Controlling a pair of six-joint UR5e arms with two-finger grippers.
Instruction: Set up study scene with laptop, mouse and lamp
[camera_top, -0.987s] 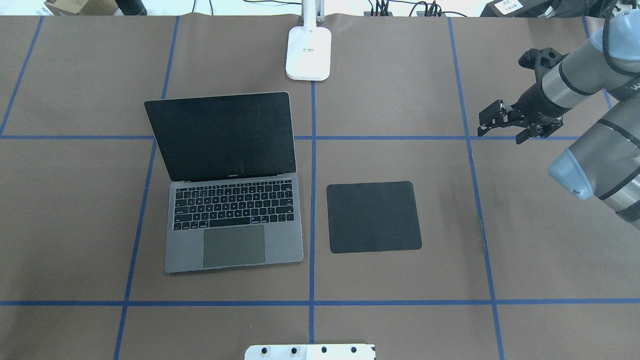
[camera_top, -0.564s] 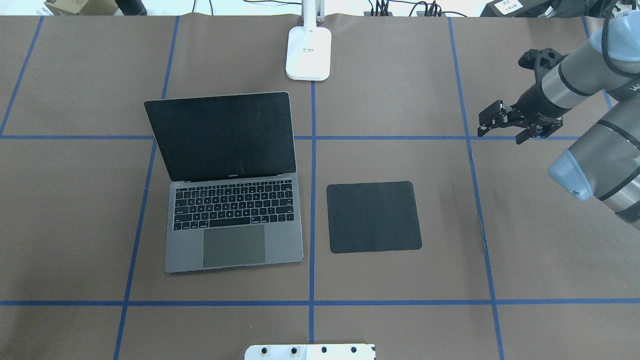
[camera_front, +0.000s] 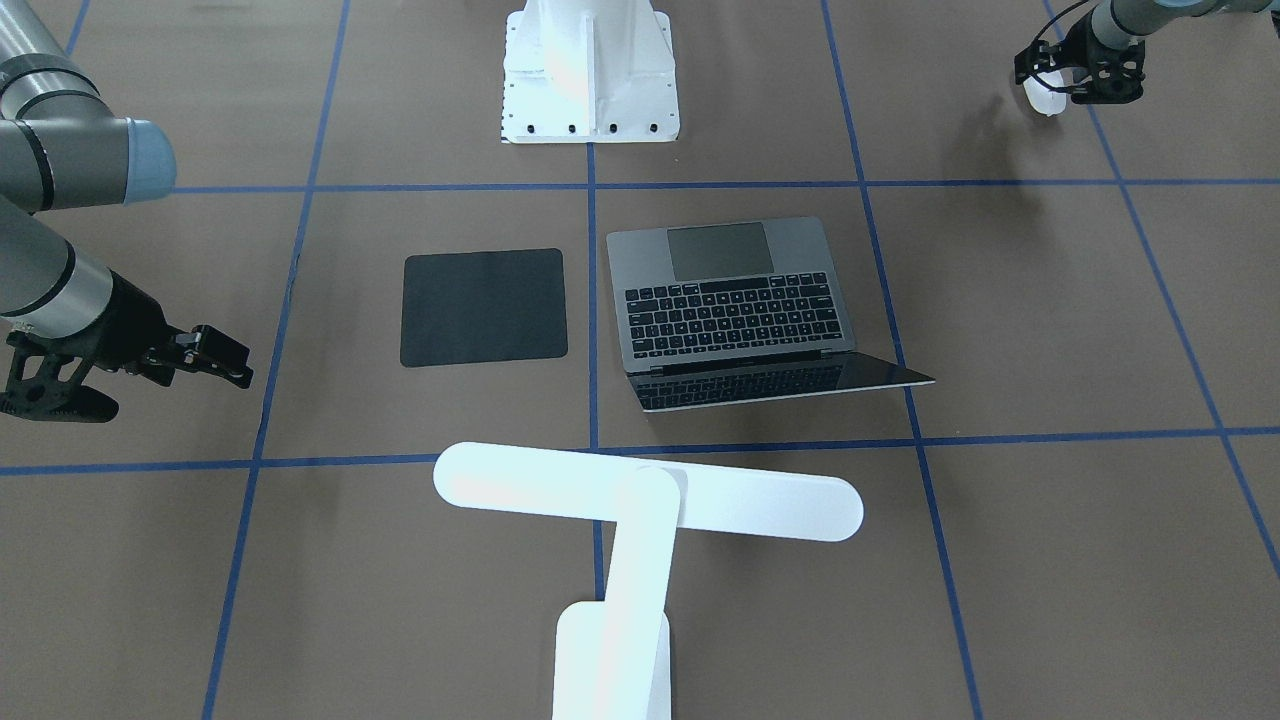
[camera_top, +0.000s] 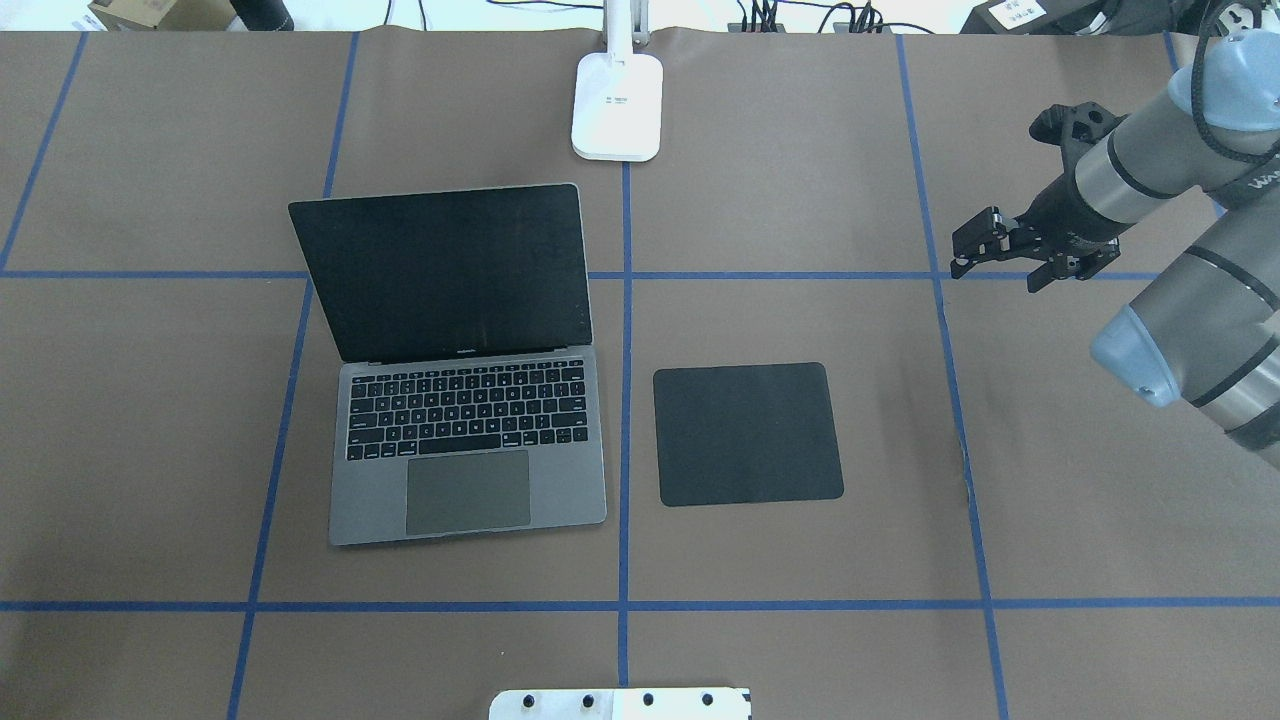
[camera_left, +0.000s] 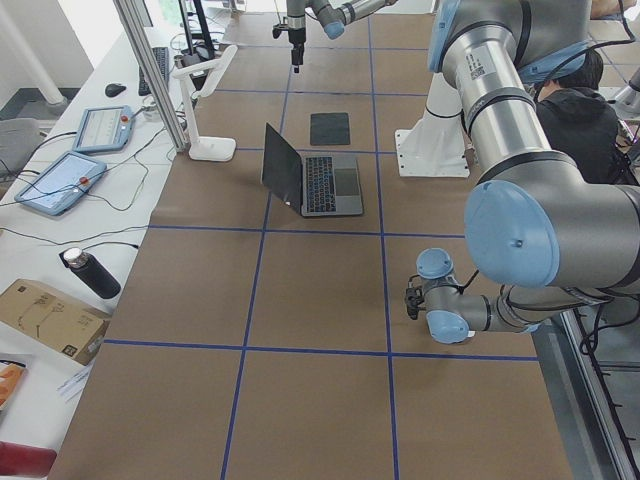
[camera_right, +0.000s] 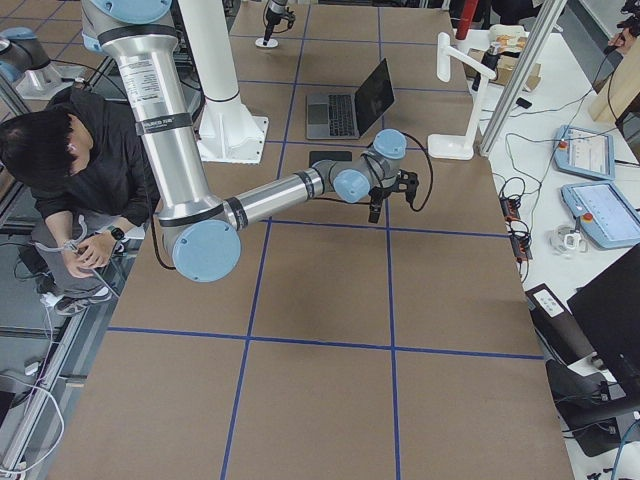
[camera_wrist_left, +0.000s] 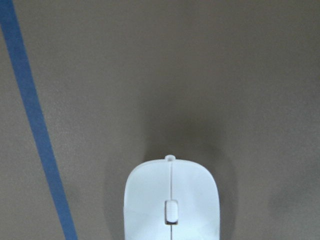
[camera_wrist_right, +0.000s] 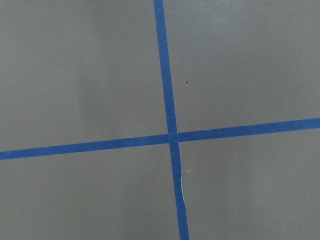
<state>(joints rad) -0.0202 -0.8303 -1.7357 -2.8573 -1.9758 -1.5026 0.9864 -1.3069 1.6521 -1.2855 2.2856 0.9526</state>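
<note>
Laptop (camera_top: 468, 440) noted open on the brown table (camera_top: 800, 200), on the robot's left of the centre blue tape line (camera_top: 625, 300). Screen dark and tilted back; keyboard and trackpad toward the robot.

Lamp (camera_front: 640, 495) seen beyond the laptop at the far table edge. Base set on the centre line, flat bar head held crosswise above the table.

Black square mat (camera_top: 748, 434) laid flat just beside the laptop on its right, across the centre line, not touching.

Right gripper (camera_top: 980, 245) held above the table past the mat's far right corner, apart from it, over a crossing of tape lines. Its jaws are wide open.

Left gripper (camera_front: 1080, 80) found low at the robot's left end of the table, well apart from the laptop.

Mouse (camera_front: 1040, 97) seen right at this gripper. Whether it is grasped or only close cannot be told; jaw state not made out. In the left wrist view the mouse is cut off by the lower edge, with a tape line to its left.
</note>
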